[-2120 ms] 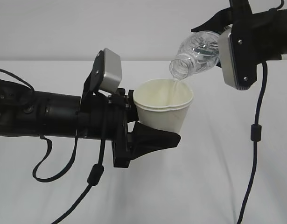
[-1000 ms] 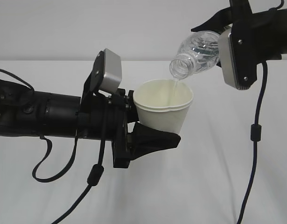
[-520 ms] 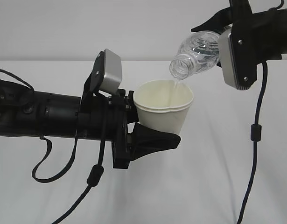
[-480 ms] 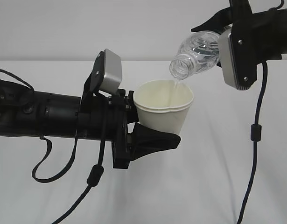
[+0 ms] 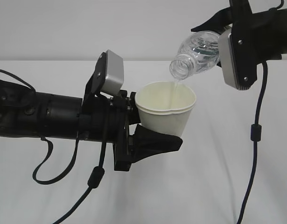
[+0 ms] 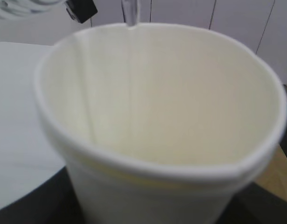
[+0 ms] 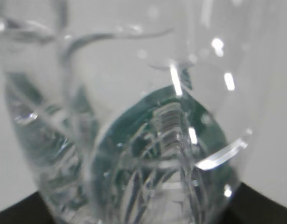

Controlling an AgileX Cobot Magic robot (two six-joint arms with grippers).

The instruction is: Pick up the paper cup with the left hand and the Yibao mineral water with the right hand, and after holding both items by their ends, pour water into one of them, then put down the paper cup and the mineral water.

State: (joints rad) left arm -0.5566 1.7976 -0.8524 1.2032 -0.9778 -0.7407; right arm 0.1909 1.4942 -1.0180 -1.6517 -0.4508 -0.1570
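Note:
The white paper cup (image 5: 165,111) hangs above the table, upright, its lower part clamped in my left gripper (image 5: 155,135). From the upper right the clear Yibao mineral water bottle (image 5: 193,56) tilts neck-down over the cup, and a thin stream of water falls from its open neck (image 5: 179,70) into the cup. My right gripper (image 5: 225,35) is shut on the bottle's rear part, which it hides. The cup (image 6: 157,121) fills the left wrist view, with the stream (image 6: 129,14) entering at the far rim. The ribbed bottle (image 7: 134,130) with its green label fills the right wrist view.
A white table (image 5: 213,186) lies below both arms against a pale wall. Black cables (image 5: 95,177) (image 5: 255,133) hang from the left arm and the right arm. In the left wrist view, white wall panels (image 6: 236,23) stand beyond the cup.
The left arm and the cup have shifted slightly to the right and a touch lower. The bottle and the right arm have stayed put, still pouring.

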